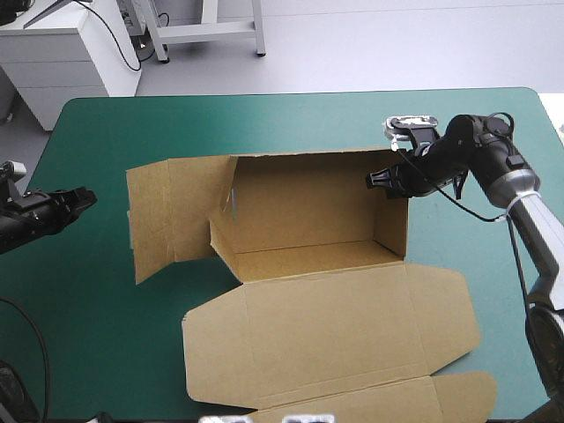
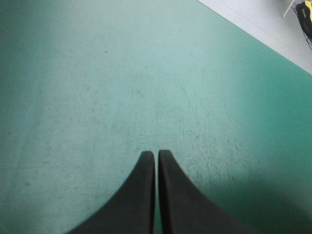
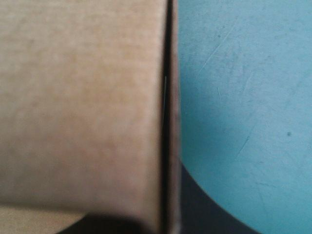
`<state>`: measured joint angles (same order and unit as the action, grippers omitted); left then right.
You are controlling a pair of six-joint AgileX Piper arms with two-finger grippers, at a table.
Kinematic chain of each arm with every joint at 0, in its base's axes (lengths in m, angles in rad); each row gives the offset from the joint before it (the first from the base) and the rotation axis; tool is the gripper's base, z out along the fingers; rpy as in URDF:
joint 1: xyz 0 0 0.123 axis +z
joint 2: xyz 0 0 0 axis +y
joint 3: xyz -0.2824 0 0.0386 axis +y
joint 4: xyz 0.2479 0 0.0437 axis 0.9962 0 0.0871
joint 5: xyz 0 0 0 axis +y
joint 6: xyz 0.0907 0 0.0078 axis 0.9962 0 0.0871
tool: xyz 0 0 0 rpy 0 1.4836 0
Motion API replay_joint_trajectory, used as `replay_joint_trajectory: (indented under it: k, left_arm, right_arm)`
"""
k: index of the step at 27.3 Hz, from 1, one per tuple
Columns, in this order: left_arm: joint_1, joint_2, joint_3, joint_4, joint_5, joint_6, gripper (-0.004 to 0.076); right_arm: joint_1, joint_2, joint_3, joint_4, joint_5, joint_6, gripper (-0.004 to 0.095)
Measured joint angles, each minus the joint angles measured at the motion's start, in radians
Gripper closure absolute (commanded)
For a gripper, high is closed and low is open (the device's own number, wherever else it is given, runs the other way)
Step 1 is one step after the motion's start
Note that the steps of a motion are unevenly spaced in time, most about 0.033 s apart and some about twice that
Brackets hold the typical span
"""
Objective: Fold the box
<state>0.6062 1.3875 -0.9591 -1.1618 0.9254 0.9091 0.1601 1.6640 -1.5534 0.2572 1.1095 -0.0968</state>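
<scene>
- High view: the brown box (image 1: 308,198) is tipped up mid-table on the teal-green cover (image 1: 88,308). Its far and right walls stand up, its lid (image 1: 335,326) lies flat toward the near edge, and its left flaps (image 1: 163,220) are splayed out. The right gripper (image 1: 381,179) is at the far top end of the right wall (image 1: 392,220). The left gripper (image 1: 84,200) hangs over bare cover, well apart from the box.
- Left wrist view: the black fingers (image 2: 144,195) are pressed together with nothing between them (only a hairline slit), and only teal-green cover lies ahead.
- Right wrist view: the wall's edge runs straight down the middle, with brown board to one side and cover to the other. A black finger (image 3: 209,214) lies against the board's outer face, so the gripper is clamped on the wall.
</scene>
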Motion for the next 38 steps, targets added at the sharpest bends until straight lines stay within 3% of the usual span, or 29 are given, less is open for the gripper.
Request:
replay_joint_trajectory:
  k: [5,20,31,33,35,38]
  left_arm:
    - [0.0,0.0,0.0,-0.008,-0.003,0.0,0.0716]
    - [0.0,0.0,0.0,-0.046,-0.002,0.003,0.0716]
    - [0.0,0.0,0.0,-0.046,-0.002,0.003,0.0716]
    - [0.0,0.0,0.0,-0.046,-0.002,0.003,0.0716]
    - [0.0,0.0,0.0,-0.046,-0.002,0.003,0.0716]
    - [0.0,0.0,0.0,-0.046,-0.002,0.003,0.0716]
  right_arm:
    - [0.0,0.045,-0.144,-0.069,0.115,0.086,0.0922]
    - [-0.004,0.233,-0.197,-0.067,0.095,0.118,0.0922]
    - [-0.003,0.381,-0.431,-0.068,0.13,0.118,0.0912]
    - [-0.003,0.395,-0.465,-0.072,0.13,0.118,0.0874]
    - [-0.003,0.408,-0.495,-0.079,0.13,0.118,0.0758]
    - [-0.003,0.419,-0.503,-0.08,0.131,0.122,0.0473]
